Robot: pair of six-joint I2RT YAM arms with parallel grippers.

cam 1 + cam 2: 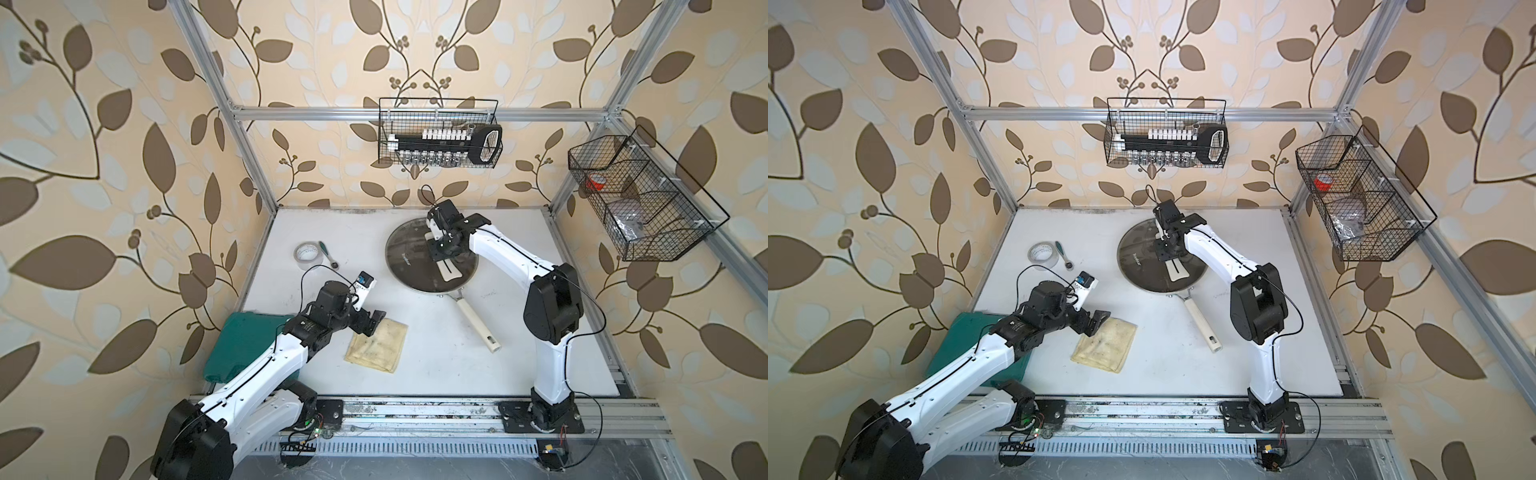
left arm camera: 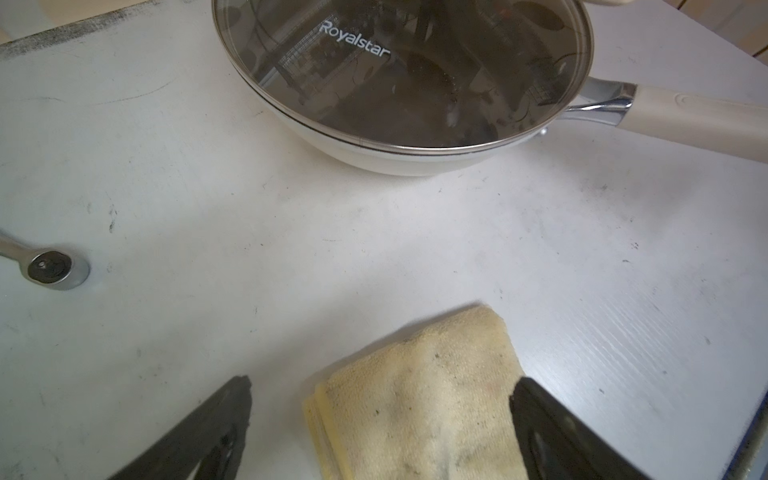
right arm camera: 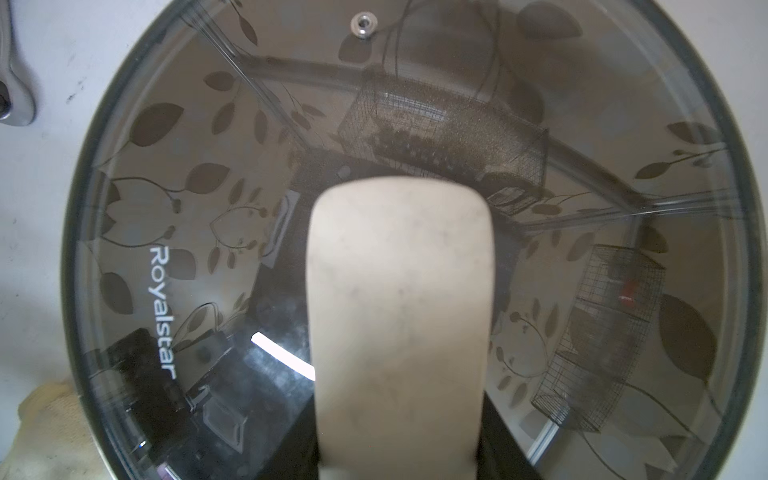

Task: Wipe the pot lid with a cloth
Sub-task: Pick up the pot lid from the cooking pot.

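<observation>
At the 8 o'clock edge of the desk (image 1: 457, 374) a green case (image 1: 245, 345) lies partly under the left arm (image 1: 266, 365). That arm reaches low and forward from the near rail with its wrist bent down. The left jaws are spread wide and grasp nothing. In the left wrist view one tip hangs over bare desk and its partner over the edge of the cloth (image 2: 419, 395); it does not touch the fabric.

A tape roll (image 1: 308, 252) and a ratchet wrench (image 1: 328, 254) sit at 10 o'clock. In the left wrist view the wrench is cut off to little more than its head. The cloth (image 1: 380, 349), folded, pale yellow with grey stains, lies flat at 7 o'clock on the desk. It is well apart from the pot lid (image 1: 409, 262) and at 7 o'clock from it.

The lid rests on a pan (image 2: 374, 158) at 12 o'clock, and the pan's cream stick handle (image 1: 478, 326) points to 5 o'clock. The right arm (image 1: 511, 257) rises from the rail at 5 o'clock and folds at the elbow, its wrist pointing down at the lid's middle. The right jaws are clenched on the lid's flat cream handle (image 3: 399, 311). Their tips are hidden under the wrist from above but show at the bottom of the right wrist view, on both sides of the handle. Reflections cover the glass, so the pan's inside is hard to make out.
</observation>
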